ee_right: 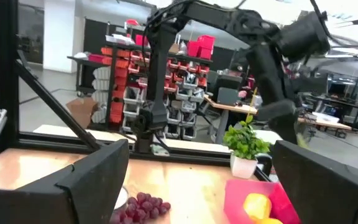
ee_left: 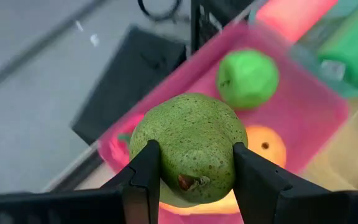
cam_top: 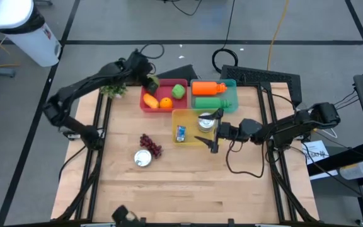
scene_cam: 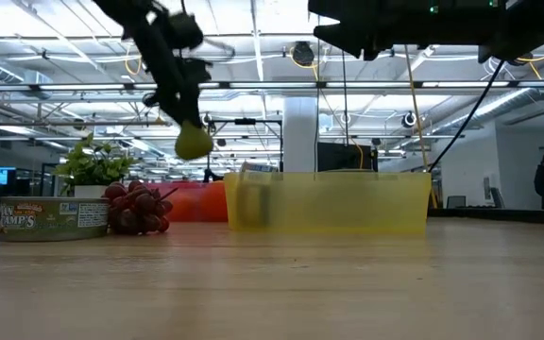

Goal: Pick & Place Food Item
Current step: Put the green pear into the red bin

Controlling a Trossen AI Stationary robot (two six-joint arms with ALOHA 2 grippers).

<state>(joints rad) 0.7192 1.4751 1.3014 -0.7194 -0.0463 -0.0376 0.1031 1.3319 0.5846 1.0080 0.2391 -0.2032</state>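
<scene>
A: What have the left gripper's [ee_left: 194,186] fingers [ee_left: 146,180] got?

B: They are clamped on either side of a speckled green pear [ee_left: 190,146], which hangs in the air above the red bin [cam_top: 149,107]. The low view shows the pear [scene_cam: 193,143] well clear of the table [cam_top: 169,189].

A: And what lies in that bin?

B: A green apple [cam_top: 178,91], an orange [cam_top: 166,102] and a yellow fruit [cam_top: 150,99] I cannot identify. A small potted plant [cam_top: 113,90] stands just beside the bin's left edge.

A: The right gripper [cam_top: 213,133]?

B: Its fingers are spread wide and grasp nothing. It sits at the right edge of the yellow bin [cam_top: 191,142], which holds a tin [cam_top: 205,120] and a small blue packet [cam_top: 181,133].

A: Anything else on the table?

B: A teal bin [cam_top: 233,98] behind the yellow one holds an orange bottle [cam_top: 208,87] and a green bottle [cam_top: 209,103]. Out front lie a bunch of red grapes [cam_top: 150,145] and, touching them, a can [cam_top: 142,158]
</scene>
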